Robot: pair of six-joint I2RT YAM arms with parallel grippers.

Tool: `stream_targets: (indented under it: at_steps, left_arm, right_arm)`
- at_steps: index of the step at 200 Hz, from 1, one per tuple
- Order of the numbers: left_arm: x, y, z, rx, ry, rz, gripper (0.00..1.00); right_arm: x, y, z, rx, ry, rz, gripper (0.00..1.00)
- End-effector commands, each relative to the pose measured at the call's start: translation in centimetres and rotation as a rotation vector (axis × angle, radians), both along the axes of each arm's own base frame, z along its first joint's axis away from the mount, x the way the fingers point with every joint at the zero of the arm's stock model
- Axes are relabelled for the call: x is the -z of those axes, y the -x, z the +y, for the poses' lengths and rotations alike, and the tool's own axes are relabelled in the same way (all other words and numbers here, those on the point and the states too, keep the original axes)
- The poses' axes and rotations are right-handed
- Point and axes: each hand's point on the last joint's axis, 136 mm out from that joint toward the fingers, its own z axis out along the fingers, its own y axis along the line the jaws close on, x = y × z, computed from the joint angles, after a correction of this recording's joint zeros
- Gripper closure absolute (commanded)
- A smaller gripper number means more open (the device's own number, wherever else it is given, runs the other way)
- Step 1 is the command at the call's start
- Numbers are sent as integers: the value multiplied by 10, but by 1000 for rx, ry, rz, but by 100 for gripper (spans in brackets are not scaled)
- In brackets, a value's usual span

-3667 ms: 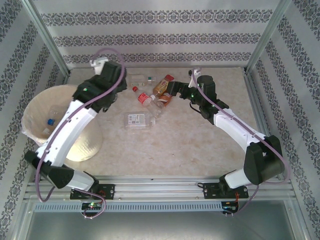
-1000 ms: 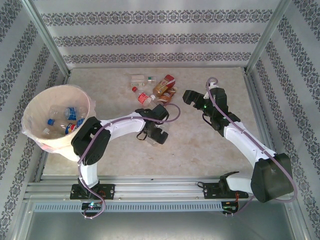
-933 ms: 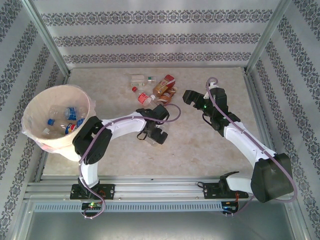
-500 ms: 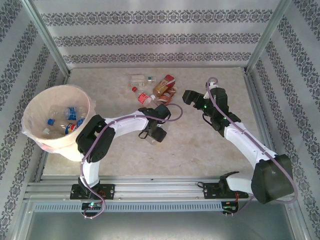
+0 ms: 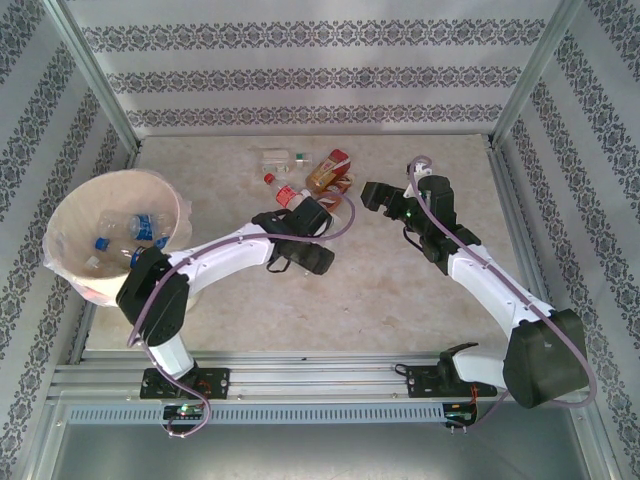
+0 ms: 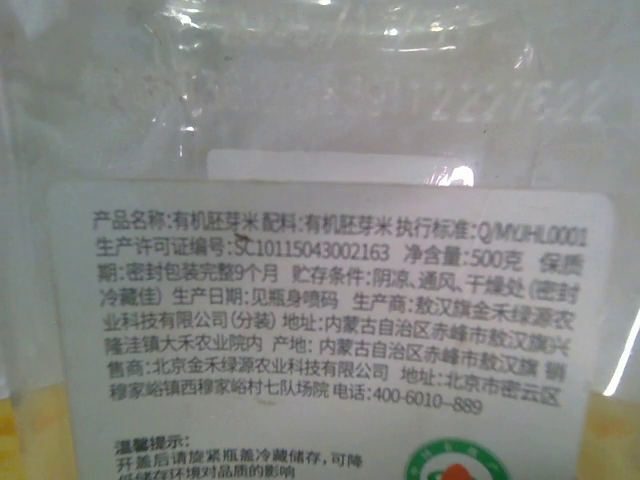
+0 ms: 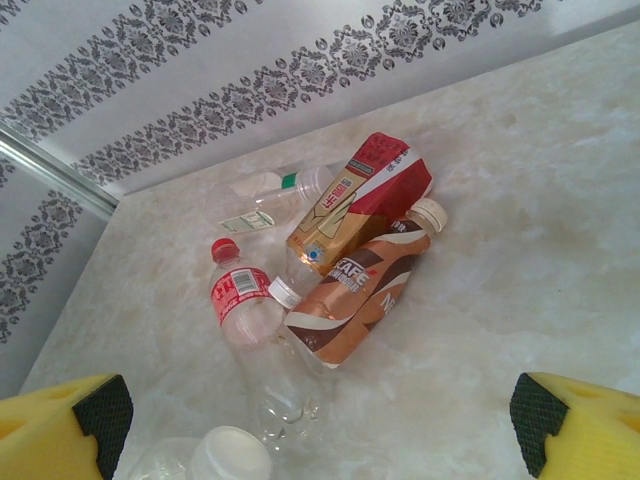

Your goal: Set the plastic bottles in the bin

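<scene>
Since the earliest frame the left arm has swung from over the bin (image 5: 62, 212) out to mid-worktop (image 5: 400, 300), and in the last second the left tool (image 5: 308, 258) has shifted slightly away from the near edge. Its wrist camera sits hard against a clear labelled bottle (image 6: 330, 300), with the print running level across the view. No fingers show there, but this tool is clenched on the bottle. The right tool (image 7: 320, 420) stands released, its yellow fingers wide apart and holding nothing. Several bottles already lie inside the bin. A loose cluster remains at the far centre of the worktop, including a brown bottle (image 7: 355, 290) lying diagonally against a red-capped bottle (image 7: 240, 295). The governing relation, in my judgement, is that the bin lies well apart to the left of the left tool, near that arm's own shoulder, so a leftward carry is called for. The cluster lies just ahead of the right tool, making the right arm the nearer one for it.
</scene>
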Motion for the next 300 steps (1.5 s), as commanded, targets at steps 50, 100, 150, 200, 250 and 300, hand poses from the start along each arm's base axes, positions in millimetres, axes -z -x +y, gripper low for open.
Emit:
stream_targets:
  at_steps: [50, 100, 150, 200, 250, 300]
  left_arm:
    - [-95, -25, 26, -159, 240, -115, 43]
    - [-172, -33, 88, -356, 290, -218, 46]
    - [-262, -17, 185, -595, 72, -506, 44]
    - [-314, 13, 293, -920, -171, -718, 44]
    - [-298, 50, 373, -1211, -265, -700, 45]
    - [-247, 83, 419, -1407, -280, -578, 45]
  right_arm:
    - [-46, 7, 48, -200, 21, -174, 2]
    - [-64, 8, 76, -267, 41, -240, 2]
    - [-65, -3, 82, -262, 29, -234, 2]
    - [-60, -7, 87, -267, 14, -212, 2]
    - [-59, -11, 86, -262, 21, -209, 2]
    - [-66, -16, 92, -292, 41, -222, 2]
